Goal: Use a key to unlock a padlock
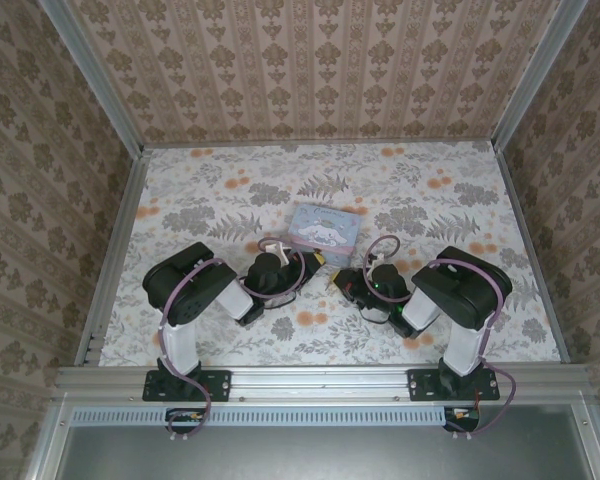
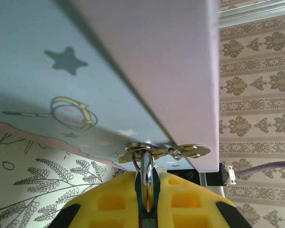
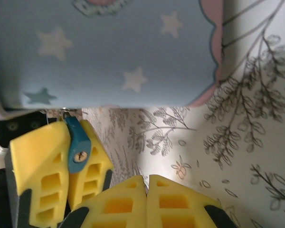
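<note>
The padlock is tiny, with a teal body and a silver shackle. My left gripper is shut on its body, shackle pointing at the pale blue box. Flat silver pieces on a small ring hang at the shackle under the box edge; I cannot tell whether they are keys. In the right wrist view the padlock shows its keyhole between the left gripper's yellow fingers. My right gripper is shut just right of it, and no key shows between its fingers. From above, both grippers meet below the box.
The box with its cartoon character lies on the floral tablecloth just beyond both grippers. Patterned walls enclose the table on three sides, with metal rails along the edges. Open cloth stretches behind the box and to both sides.
</note>
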